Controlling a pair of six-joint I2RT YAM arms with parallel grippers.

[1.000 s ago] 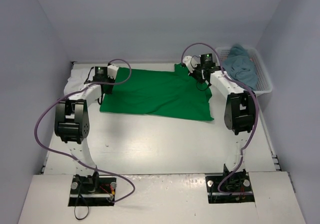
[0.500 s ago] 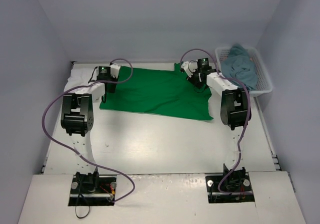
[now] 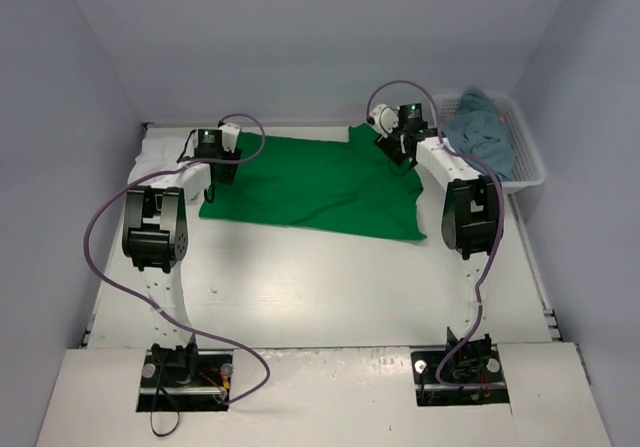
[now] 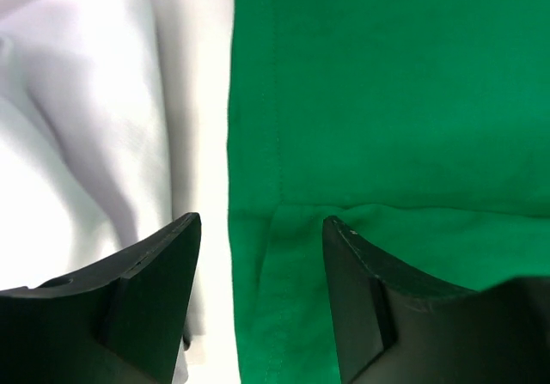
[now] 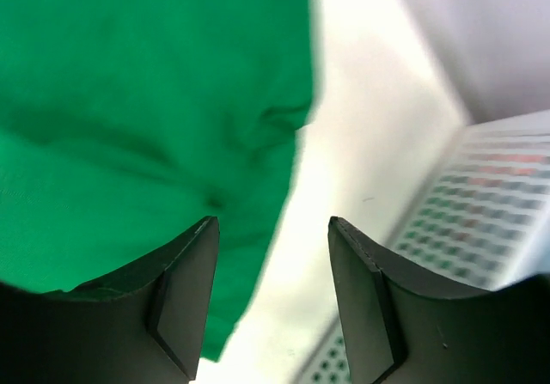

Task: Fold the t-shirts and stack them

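While the top view gives me the whole table, only the wrist views show the fingers. From above, the green shirt lies spread flat across the upper middle of the frame, its near edge a little rumpled, with an arm at each far corner. At upper right the basket holds a bunched teal shirt. The left wrist view shows a white shirt just beside the green one's stitched hem. The left gripper has its fingers apart, gripping nothing. The right gripper is likewise spread over the green edge, with the basket lattice blurred at lower right.
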